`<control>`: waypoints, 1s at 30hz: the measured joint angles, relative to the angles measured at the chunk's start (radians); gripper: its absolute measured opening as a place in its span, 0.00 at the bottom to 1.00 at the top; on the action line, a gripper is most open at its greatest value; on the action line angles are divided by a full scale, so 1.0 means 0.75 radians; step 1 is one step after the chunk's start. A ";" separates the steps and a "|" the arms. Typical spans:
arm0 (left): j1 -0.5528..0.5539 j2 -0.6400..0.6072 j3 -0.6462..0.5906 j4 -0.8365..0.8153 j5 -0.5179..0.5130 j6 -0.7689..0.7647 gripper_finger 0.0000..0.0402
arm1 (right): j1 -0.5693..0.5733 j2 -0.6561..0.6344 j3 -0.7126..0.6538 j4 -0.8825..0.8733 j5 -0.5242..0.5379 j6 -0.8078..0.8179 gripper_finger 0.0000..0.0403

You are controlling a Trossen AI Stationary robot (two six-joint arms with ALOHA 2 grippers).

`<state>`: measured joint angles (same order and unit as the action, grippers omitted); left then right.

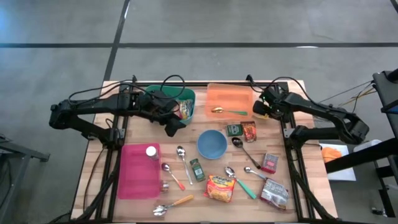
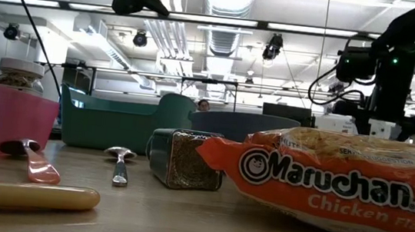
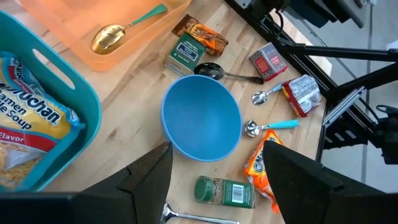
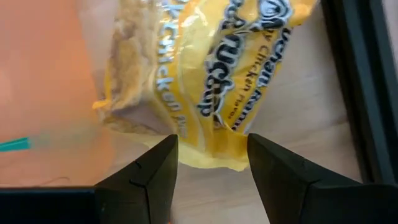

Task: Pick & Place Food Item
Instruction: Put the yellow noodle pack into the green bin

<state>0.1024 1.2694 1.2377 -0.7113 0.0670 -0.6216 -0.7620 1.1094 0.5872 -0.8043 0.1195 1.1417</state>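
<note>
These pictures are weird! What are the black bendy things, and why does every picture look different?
They are two robot arms, each ending in a two-fingered gripper. One camera looks down from above, one sits at tabletop height, and one rides on each wrist. The wooden table holds spoons, snack packets, a round blue bowl, a pink tray, a clear orange bin and a teal bin. The right gripper hangs open just over a yellow noodle packet, not gripping it. The left gripper waits open and empty beside the teal bin.
</note>
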 joint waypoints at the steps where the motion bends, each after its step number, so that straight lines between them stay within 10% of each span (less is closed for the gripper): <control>1: 0.000 0.000 0.000 0.000 0.001 -0.004 0.62 | 0.000 -0.005 0.009 -0.004 0.000 -0.011 0.47; 30: 0.015 -0.001 0.000 0.015 0.004 -0.018 0.62 | -0.023 0.259 0.037 0.064 0.012 -0.213 0.37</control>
<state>0.1139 1.2690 1.2377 -0.7002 0.0701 -0.6350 -0.7792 1.3038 0.6148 -0.7565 0.1288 0.9817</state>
